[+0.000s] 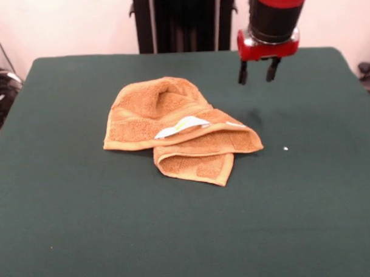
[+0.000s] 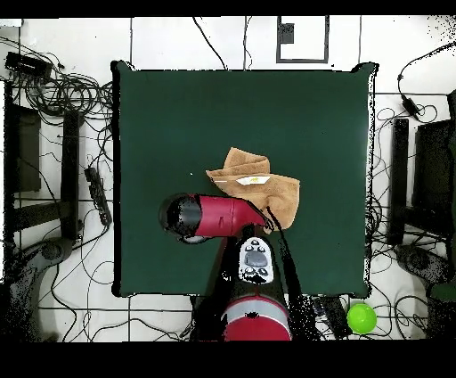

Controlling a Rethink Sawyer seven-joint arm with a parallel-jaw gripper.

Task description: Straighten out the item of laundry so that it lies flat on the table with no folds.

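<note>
The orange-tan towel lies crumpled near the middle of the dark green table. It is folded over on itself, with a white label showing on top and a doubled flap at its near edge. My gripper hangs above the table, to the right of the towel and a little beyond it. It is open, empty and clear of the cloth. In the overhead view the towel lies right of centre on the table. My red arm reaches to its lower left and hides the gripper.
A small white speck lies on the table right of the towel. The robot's pedestal stands at the far edge. Cables and black equipment surround the table on the floor, and a green ball lies at the lower right.
</note>
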